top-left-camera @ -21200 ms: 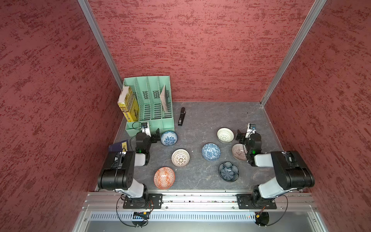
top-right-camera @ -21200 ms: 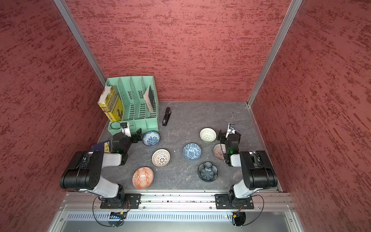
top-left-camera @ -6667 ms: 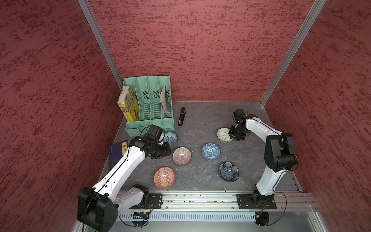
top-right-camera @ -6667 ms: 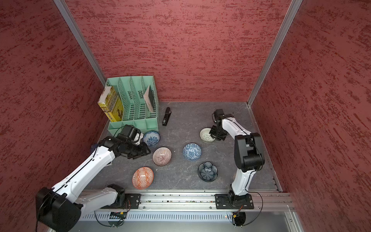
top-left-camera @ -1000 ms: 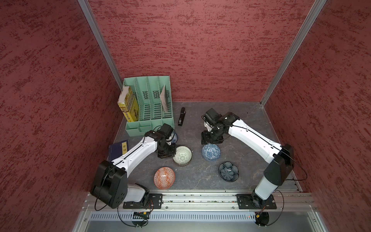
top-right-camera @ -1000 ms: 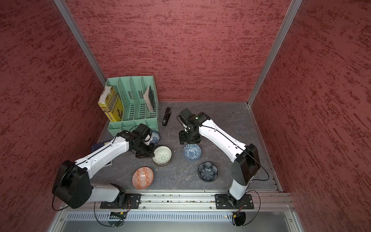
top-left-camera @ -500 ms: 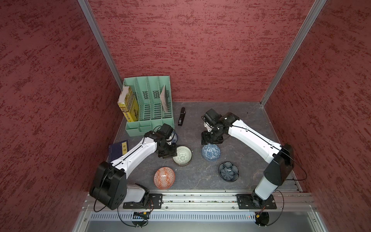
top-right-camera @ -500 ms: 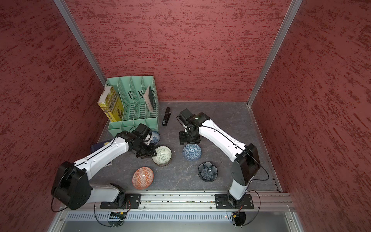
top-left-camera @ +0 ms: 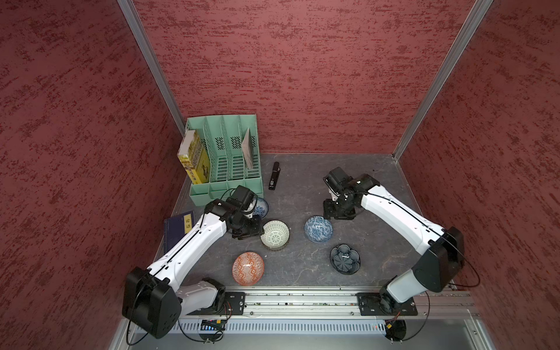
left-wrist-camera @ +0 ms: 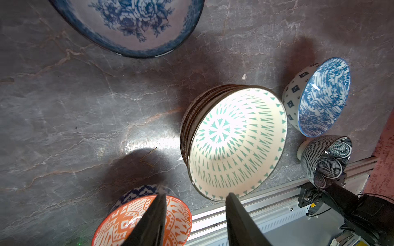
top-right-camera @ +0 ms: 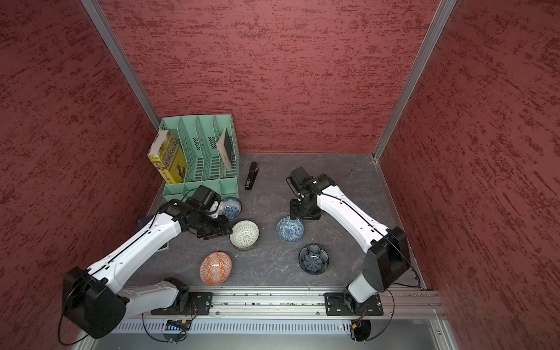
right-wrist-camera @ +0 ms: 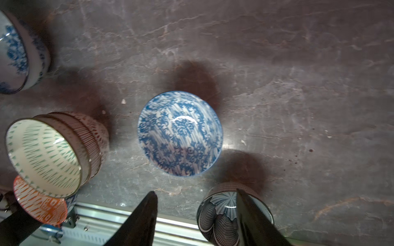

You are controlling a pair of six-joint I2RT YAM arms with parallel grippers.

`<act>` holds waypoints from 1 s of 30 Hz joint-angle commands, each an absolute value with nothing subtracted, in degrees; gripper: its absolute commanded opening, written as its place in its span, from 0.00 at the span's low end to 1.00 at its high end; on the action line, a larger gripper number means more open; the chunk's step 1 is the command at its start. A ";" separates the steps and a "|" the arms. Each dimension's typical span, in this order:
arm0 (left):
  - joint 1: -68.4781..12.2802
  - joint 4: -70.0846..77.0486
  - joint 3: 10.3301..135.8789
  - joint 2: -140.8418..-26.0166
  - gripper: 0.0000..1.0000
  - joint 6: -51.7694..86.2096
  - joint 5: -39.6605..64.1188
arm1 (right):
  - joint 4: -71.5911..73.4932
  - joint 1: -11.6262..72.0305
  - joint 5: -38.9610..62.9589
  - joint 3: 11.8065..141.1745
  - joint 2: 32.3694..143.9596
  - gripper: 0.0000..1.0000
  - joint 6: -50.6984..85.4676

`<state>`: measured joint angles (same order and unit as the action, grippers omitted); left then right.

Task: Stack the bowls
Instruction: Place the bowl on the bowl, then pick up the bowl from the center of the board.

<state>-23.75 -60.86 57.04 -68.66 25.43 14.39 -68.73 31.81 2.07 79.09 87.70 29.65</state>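
Observation:
A stack of bowls (top-left-camera: 275, 235) stands mid-table, a cream bowl with green marks (left-wrist-camera: 234, 140) on top and brown-striped rims (right-wrist-camera: 89, 147) under it. My left gripper (top-left-camera: 257, 232) is open just left of the stack, nothing between its fingers (left-wrist-camera: 232, 204). The blue-white patterned bowl (top-left-camera: 318, 228) sits alone to the right, also in the right wrist view (right-wrist-camera: 180, 133). My right gripper (top-left-camera: 335, 214) hangs open behind it, holding nothing. An orange-red bowl (top-left-camera: 248, 268) and a dark-blue flower bowl (top-left-camera: 344, 259) stand near the front. A blue floral bowl (top-left-camera: 262, 207) is partly hidden behind my left wrist.
A green file rack (top-left-camera: 225, 151) with a yellow book (top-left-camera: 194, 156) stands at the back left. A black stapler (top-left-camera: 274, 179) lies beside it. A dark blue book (top-left-camera: 178, 224) lies under my left arm. The metal rail (top-left-camera: 303, 298) runs along the front edge.
My left gripper has opened and let go of the cream bowl, which stays on the stack. The right gripper's jaws have narrowed slightly; its arm has clearly moved.

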 commanded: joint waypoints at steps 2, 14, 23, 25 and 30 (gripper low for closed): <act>-23.47 -63.48 58.36 -66.76 0.50 26.46 14.58 | -67.99 29.86 -2.80 70.17 79.27 0.58 34.75; -23.47 -62.64 56.38 -63.41 0.51 27.43 17.11 | -69.05 28.85 -1.39 54.28 70.02 0.45 41.92; -23.47 -61.97 56.30 -63.59 0.51 27.25 17.47 | -68.37 28.89 -0.34 49.36 69.13 0.36 44.04; -23.47 -61.83 56.18 -63.42 0.51 27.31 17.61 | -67.20 28.92 -0.35 48.06 68.99 0.34 44.48; -23.47 -61.73 56.07 -63.20 0.51 27.17 18.13 | -65.47 28.91 0.62 46.03 70.12 0.31 44.72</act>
